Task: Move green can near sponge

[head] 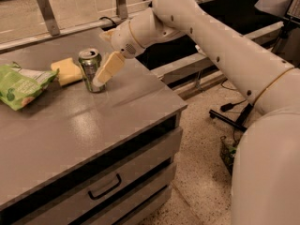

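The gripper point(104, 72) sits low over the grey table point(140, 97), open at the right side of the green can point(90, 70), from the can's 3 o'clock. It is not clamped on the can but only beside it. The white arm point(206, 36) runs away from it toward 2 o'clock, then bends down to the robot's wide white body point(267, 172) at the picture's 4 o'clock.

The green can stands upright on the table, its silver top facing up, in the far left part of the tabletop. The sponge point(67, 71) lies flat just beside the can at its 9 o'clock; whether the 2 touch cannot be told. A crinkled green snack bag point(21, 84) lies flat farther out at the can's 8 o'clock, near the sponge, at the left edge of the view.

Below the tabletop, the front of the table shows a drawer point(131, 172) with 1 dark handle point(105, 187). A speckled floor point(201, 172) lies at the table's 4 o'clock, with a dark cable point(229, 106) on it.
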Controlling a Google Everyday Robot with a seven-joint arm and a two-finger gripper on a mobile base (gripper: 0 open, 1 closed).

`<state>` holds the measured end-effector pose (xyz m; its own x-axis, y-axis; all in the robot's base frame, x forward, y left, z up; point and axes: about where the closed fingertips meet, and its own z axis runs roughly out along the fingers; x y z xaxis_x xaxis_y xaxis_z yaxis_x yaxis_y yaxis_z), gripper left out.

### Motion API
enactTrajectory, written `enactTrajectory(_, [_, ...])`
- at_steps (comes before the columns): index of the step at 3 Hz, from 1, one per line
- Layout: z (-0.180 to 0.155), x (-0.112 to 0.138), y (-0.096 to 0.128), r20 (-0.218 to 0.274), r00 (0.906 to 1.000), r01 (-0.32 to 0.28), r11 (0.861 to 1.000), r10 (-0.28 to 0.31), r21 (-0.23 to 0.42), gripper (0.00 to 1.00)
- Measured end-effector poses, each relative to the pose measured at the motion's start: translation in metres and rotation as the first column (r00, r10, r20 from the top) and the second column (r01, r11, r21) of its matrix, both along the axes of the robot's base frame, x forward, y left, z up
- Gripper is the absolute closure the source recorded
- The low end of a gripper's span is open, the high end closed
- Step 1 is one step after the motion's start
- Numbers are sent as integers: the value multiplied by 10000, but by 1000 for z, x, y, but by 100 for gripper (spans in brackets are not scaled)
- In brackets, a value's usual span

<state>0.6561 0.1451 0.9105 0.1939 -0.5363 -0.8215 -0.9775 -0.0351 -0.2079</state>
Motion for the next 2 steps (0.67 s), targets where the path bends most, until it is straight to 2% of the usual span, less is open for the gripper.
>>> enactTrajectory(1, [-2, -1, -26, -181, 9998, 66, 9998, -63, 176, 0])
enactTrajectory(2, [-1, -6, -43, -114, 9999, -22, 9992, 17, -410, 0])
